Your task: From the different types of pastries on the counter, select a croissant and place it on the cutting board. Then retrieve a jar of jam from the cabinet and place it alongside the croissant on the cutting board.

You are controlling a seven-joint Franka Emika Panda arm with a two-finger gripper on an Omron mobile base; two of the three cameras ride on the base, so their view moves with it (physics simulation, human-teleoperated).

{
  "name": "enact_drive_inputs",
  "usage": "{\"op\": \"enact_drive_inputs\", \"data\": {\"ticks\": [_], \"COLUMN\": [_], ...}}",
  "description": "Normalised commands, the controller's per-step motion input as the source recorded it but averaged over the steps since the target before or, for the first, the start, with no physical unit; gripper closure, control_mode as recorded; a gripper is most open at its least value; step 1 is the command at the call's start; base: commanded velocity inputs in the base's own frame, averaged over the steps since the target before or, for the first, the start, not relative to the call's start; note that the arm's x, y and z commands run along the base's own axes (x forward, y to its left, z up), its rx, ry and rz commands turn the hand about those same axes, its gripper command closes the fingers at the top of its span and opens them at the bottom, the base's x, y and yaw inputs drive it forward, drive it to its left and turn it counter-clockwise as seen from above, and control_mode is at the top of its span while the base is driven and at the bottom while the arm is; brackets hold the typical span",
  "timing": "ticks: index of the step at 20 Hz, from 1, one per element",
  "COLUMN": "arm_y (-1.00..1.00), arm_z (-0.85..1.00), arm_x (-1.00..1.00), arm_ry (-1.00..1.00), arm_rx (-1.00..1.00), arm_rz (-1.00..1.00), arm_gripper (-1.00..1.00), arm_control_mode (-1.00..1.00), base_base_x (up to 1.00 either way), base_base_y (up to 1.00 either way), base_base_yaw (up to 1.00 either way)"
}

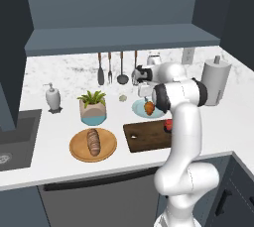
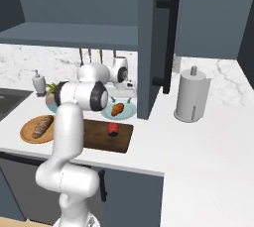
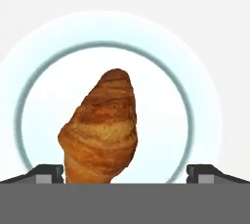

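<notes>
Hand: hand (image 3: pixel 125 171) hangs spread wide and holding nothing, directly over the croissant (image 3: pixel 101 127), one fingertip low at each side of the hand view
Croissant: lies on a pale blue plate (image 3: pixel 205 120), inside its darker ring; blunt end near the hand, tapered tip pointing away
Key relation: long axis runs roughly crosswise to the line between the fingertips, tilted slightly; the body sits off-centre, close by one fingertip and well apart from the other, so my judgement is the hand needs a small sideways shift before it drops and closes across the narrow width
Plate: rests on the counter (image 1: pixel 54 132), just behind the cutting board (image 1: pixel 144 137)
Cutting board: dark, bare of pastry; the jar of jam (image 2: pixel 113 129) stands on it already, partly hidden by the arm in the left base view
Other pastry: dark ridged loaf (image 1: pixel 93 141) on a round tan plate (image 1: pixel 79 152), left of the board
Step in hand: descent onto the croissant, grasp not yet made
</notes>
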Motion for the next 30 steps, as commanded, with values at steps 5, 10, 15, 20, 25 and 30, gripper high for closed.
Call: {"op": "enact_drive_inputs", "data": {"ticks": [5, 10, 15, 20, 25, 30], "arm_y": [0.1, 0.03, 0.04, 0.09, 0.02, 0.01], "arm_z": [-0.12, -0.02, -0.11, -0.06, -0.06, -0.1], "arm_x": [0.38, 0.15, 0.01, 0.0, 0.0, 0.0], "arm_ry": [0.0, 0.0, 0.11, 0.14, 0.18, 0.17], "arm_rx": [0.06, 0.03, 0.04, 0.09, 0.1, 0.02], "arm_rz": [-0.02, 0.0, 0.0, 0.0, 0.0, 0.0], "arm_gripper": [-1.0, -1.0, -1.0, -1.0, -1.0, -1.0], "arm_control_mode": [-1.0, -1.0, -1.0, -1.0, -1.0, -1.0], "base_base_x": [0.0, 0.0, 0.0, 0.0, 0.0, 0.0], "base_base_y": [0.0, 0.0, 0.0, 0.0, 0.0, 0.0], "base_base_yaw": [0.0, 0.0, 0.0, 0.0, 0.0, 0.0]}}
